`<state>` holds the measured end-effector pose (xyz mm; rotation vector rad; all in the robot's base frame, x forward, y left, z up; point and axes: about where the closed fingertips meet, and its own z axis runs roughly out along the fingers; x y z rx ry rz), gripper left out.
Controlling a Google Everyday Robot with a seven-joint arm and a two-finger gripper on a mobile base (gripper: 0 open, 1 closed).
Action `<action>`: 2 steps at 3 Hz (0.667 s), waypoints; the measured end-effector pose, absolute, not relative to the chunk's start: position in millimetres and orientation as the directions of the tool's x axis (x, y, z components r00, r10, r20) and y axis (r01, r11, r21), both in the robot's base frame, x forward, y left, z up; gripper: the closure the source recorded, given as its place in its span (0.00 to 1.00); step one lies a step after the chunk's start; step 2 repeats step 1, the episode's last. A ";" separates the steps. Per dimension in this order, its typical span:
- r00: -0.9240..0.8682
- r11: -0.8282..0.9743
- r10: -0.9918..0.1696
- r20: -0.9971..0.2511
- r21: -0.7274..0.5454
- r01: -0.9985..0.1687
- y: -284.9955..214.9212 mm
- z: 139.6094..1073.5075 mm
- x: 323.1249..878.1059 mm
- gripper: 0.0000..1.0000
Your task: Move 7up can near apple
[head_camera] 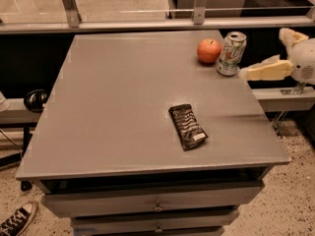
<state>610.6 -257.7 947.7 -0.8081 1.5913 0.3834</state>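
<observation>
The 7up can stands upright near the table's far right edge, white and green with a silver top. The orange-red apple sits just left of it, with a narrow gap between them or none. My gripper is to the right of the can, past the table's right edge. It is open and empty. Its lower cream finger points toward the can's base with the tip just short of it. The upper finger is spread up and away.
A flat black snack wrapper lies on the grey table, right of centre toward the front. Drawers sit under the front edge. A metal rail runs behind the table. A shoe lies on the floor at bottom left.
</observation>
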 end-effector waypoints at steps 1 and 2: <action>-0.005 0.703 -0.285 -0.958 -0.206 -0.680 -263.9 951.1 604.9 0.00; -0.005 0.703 -0.285 -0.958 -0.206 -0.680 -263.9 951.1 604.9 0.00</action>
